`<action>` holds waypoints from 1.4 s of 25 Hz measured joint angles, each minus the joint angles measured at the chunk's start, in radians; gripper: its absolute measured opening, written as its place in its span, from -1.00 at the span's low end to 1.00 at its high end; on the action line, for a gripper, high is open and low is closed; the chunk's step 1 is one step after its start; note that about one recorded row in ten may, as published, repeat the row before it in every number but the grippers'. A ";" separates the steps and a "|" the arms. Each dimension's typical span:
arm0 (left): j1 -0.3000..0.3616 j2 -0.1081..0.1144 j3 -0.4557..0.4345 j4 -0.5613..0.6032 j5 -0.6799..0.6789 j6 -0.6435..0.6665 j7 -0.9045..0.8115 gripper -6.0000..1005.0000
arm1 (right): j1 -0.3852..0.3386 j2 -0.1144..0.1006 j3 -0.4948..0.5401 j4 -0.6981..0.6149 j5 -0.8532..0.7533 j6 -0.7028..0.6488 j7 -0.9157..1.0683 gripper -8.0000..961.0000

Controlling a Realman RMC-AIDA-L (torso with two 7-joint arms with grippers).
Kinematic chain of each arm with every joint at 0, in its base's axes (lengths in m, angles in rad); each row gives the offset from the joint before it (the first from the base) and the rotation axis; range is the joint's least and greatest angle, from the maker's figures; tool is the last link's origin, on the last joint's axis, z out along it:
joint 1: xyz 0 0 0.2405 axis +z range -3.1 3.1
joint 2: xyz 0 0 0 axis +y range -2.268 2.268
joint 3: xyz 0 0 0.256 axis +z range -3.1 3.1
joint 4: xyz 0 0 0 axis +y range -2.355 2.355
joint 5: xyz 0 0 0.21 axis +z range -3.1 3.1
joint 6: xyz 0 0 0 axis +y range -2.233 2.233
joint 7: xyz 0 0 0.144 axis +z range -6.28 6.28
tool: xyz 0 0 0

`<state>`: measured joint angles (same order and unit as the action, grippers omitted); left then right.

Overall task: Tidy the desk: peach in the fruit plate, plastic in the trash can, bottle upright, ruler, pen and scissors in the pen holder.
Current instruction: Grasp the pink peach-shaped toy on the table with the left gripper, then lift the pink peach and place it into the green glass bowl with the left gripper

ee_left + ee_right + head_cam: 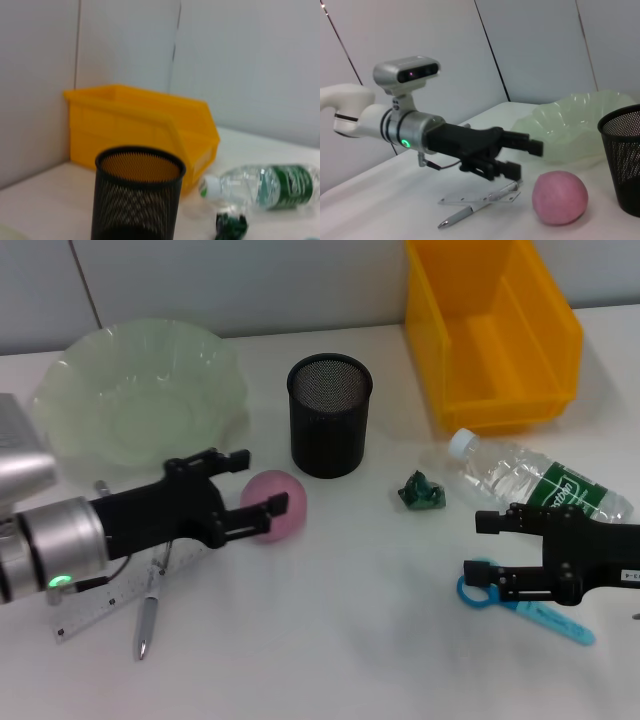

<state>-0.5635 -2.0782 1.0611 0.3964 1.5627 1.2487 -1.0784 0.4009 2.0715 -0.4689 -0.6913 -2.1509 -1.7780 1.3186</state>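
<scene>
The pink peach [278,510] lies on the white desk [340,640] in front of the black mesh pen holder [330,415]. My left gripper [262,483] is open, its fingertips just short of the peach and a little above it; the right wrist view shows the left gripper [524,159] and the peach [560,197] apart. The ruler [100,605] and pen [148,615] lie under my left arm. My right gripper [478,547] is open over the blue scissors [530,610]. The bottle [540,480] lies on its side. Green crumpled plastic [420,490] sits beside it.
The pale green fruit plate [75,370] stands at the back left. The yellow trash can [545,310] stands at the back right. The left wrist view shows the pen holder [137,200], trash can [145,125], bottle [265,187] and plastic [231,225].
</scene>
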 joint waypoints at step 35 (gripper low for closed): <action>-0.076 -0.002 0.139 -0.070 -0.018 -0.221 0.017 0.13 | 0.022 0.001 0.000 0.006 0.002 -0.011 0.001 0.65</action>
<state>-0.6399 -2.0801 1.2001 0.3261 1.5447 1.0279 -1.0616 0.4233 2.0725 -0.4694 -0.6856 -2.1485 -1.7889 1.3192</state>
